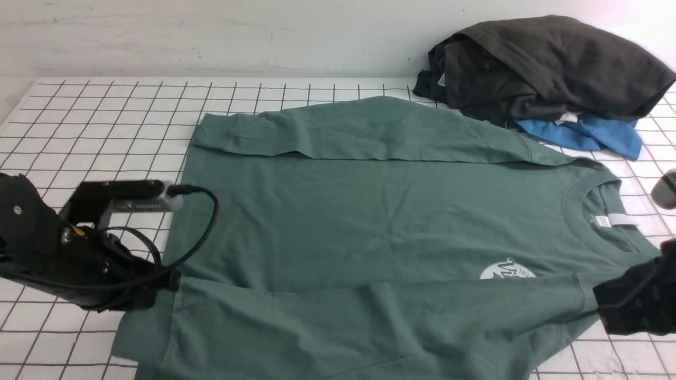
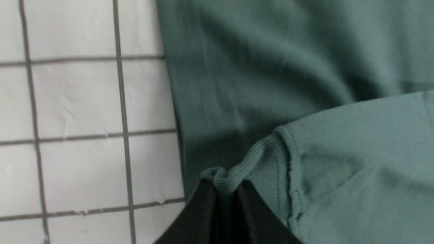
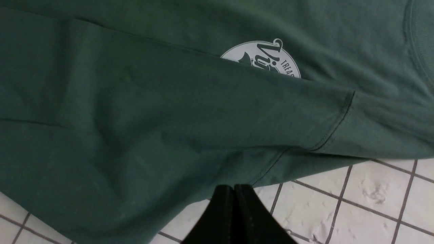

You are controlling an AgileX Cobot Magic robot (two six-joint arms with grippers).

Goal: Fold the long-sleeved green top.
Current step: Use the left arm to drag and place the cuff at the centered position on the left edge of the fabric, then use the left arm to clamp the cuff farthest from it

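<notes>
The green long-sleeved top [image 1: 369, 211] lies flat on the gridded table, neck to the right, white label [image 1: 615, 220] showing. Both sleeves lie folded across the body, and the near sleeve partly covers the round white logo [image 1: 507, 270]. My left gripper [image 1: 171, 279] is at the top's left end. In the left wrist view it [image 2: 225, 186] is shut on the ribbed cuff [image 2: 251, 162] of the near sleeve, which bunches between the jaws. My right gripper [image 1: 599, 303] is by the near shoulder. In the right wrist view it [image 3: 234, 186] is shut at the fabric's edge [image 3: 271, 169], nothing visibly between its fingers.
A dark grey-black garment [image 1: 544, 63] is heaped at the back right on a bright blue one [image 1: 586, 134]. A grey rounded object [image 1: 666, 189] pokes in at the right edge. White gridded table [image 1: 105, 121] shows left of the top, and a wall stands behind.
</notes>
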